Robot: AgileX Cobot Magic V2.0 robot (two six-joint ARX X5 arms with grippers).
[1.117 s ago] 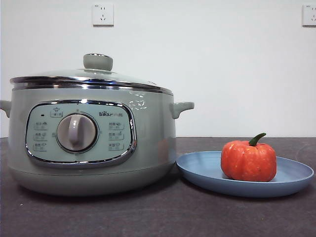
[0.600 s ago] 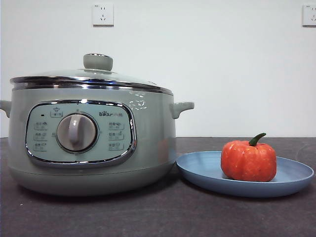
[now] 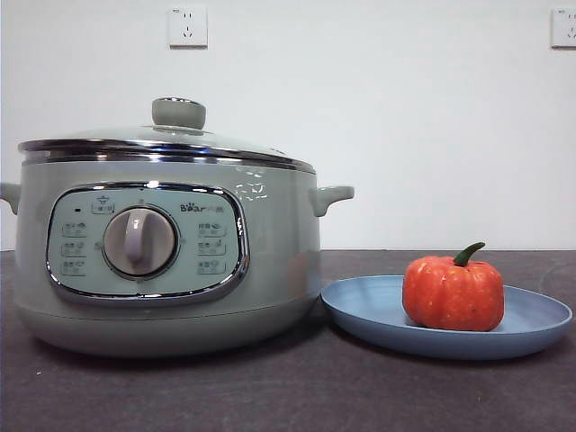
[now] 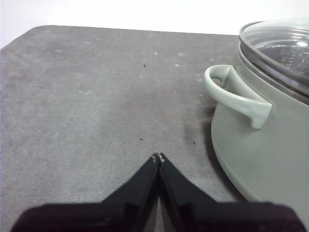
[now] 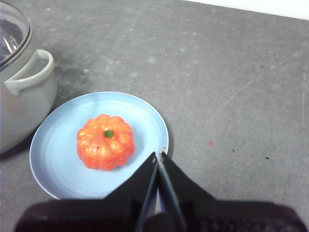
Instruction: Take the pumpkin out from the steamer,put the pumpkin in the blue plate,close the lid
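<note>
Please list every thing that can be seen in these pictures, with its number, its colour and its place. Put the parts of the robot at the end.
steamer: one, pale green with chrome panel, on the table, beside the plate.
lid: one, glass with chrome rim and green knob, closed on the steamer.
blue plate: one, light blue, on the table next to the steamer's side handle.
pumpkin: one, orange-red with green stem, upright on the plate.
table: one, dark grey, under everything.
wall sockets: two, white, high on the white wall.
left gripper: one, black, shut, above bare table near the steamer's handle.
right gripper: one, black, shut, above the plate's edge, holding nothing.
</note>
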